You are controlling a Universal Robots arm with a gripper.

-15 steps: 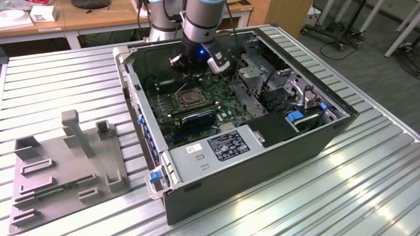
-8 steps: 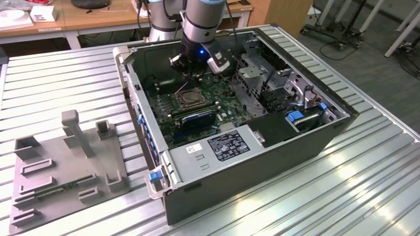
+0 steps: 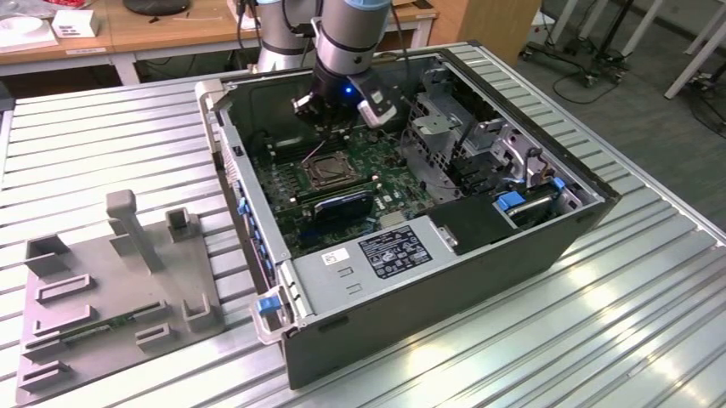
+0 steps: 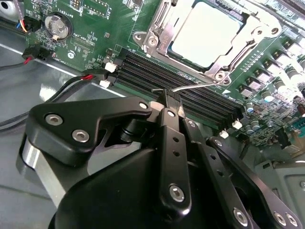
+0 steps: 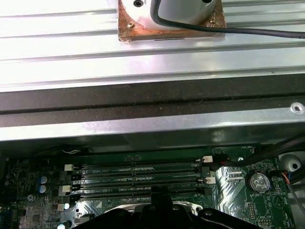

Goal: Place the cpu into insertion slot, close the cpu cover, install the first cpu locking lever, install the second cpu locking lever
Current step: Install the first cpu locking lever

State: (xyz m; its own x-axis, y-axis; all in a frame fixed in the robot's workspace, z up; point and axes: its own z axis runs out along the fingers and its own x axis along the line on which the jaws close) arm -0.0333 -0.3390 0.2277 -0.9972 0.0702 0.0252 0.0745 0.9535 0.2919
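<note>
One black tool (image 3: 340, 115) hangs inside the open grey computer case (image 3: 477, 255) on the ribbed metal worktop (image 3: 102, 136) in the exterior view, the small square dark insertion slot (image 3: 326, 172) just below it. In the second wrist view, the tool's (image 4: 172, 98) fingers are pressed together on a thin silvery wire locking lever (image 4: 198, 87); just beyond, the flat silvery-grey cpu (image 4: 207, 33) lies seated under the closed silvery metal cpu cover (image 4: 159, 36). In the first wrist view, long black memory slots (image 5: 138, 180) lie ahead. The thin lever could slip free and spring back.

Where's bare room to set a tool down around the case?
Free: ribbed metal table on the exterior view's right of the computer case, and between the case and grey fixture tray. Crowded: inside, around the gripper and cpu.
</note>
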